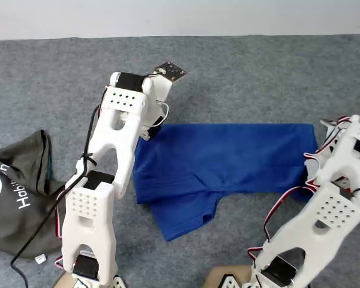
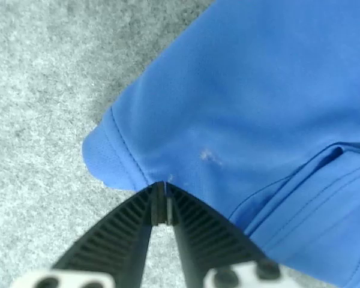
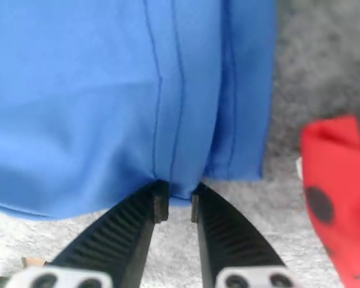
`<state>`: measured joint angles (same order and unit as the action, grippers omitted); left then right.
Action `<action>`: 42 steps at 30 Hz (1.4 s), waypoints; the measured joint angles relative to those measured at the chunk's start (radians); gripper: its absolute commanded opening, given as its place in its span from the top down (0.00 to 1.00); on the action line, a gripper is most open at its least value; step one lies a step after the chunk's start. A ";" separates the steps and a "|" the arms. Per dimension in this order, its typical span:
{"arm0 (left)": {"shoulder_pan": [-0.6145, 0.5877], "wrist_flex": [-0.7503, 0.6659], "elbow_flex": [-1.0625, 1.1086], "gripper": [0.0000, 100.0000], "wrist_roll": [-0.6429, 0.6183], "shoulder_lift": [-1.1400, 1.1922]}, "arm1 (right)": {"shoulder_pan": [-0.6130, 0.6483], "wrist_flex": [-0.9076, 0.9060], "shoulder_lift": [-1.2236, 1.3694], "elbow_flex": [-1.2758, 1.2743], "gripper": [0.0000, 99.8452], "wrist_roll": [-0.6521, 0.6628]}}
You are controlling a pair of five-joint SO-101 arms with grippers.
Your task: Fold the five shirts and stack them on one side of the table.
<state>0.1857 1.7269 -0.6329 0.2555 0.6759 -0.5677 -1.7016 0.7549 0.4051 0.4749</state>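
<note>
A blue shirt lies folded on the grey surface, long axis running side to side between the arms. The left jaws pinch one corner and the right jaws pinch the opposite hem. The right wrist view shows a red cloth just beside the hem. The high view shows a dark green shirt outside the left arm.

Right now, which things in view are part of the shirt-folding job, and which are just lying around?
Job:
- blue shirt, gripped at a corner by the left gripper and at its hem by the right gripper
- dark shirt, crumpled

Lying about:
- red cloth
- grey mat
- black cable
</note>
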 measured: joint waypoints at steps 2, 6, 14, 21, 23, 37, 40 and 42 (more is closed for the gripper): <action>0.000 0.000 0.000 0.98 0.000 0.000 | 0.000 0.009 0.011 0.000 0.94 0.000; 0.000 0.000 0.000 0.98 0.000 0.000 | -0.003 0.018 0.014 0.002 0.99 0.005; 0.000 0.000 0.000 0.98 0.000 0.000 | -0.005 0.023 -0.052 0.000 0.99 0.046; 0.000 0.000 0.000 0.98 0.000 0.000 | -0.005 0.041 -0.143 0.000 0.99 0.101; 0.000 0.000 0.000 0.98 0.000 0.000 | -0.005 0.055 -0.143 0.000 0.99 0.112; 0.000 0.000 0.003 0.98 0.000 -0.015 | -0.068 0.120 -0.051 0.084 0.99 0.147; 0.000 0.000 0.003 0.98 0.000 -0.057 | -0.071 0.078 -0.031 0.144 0.94 0.147; 0.000 0.000 0.003 0.98 0.000 -0.075 | -0.071 0.055 -0.029 0.176 0.89 0.147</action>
<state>0.1857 1.7269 -0.6299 0.2555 0.6007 -0.6383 -1.6464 0.7258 0.5815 0.6222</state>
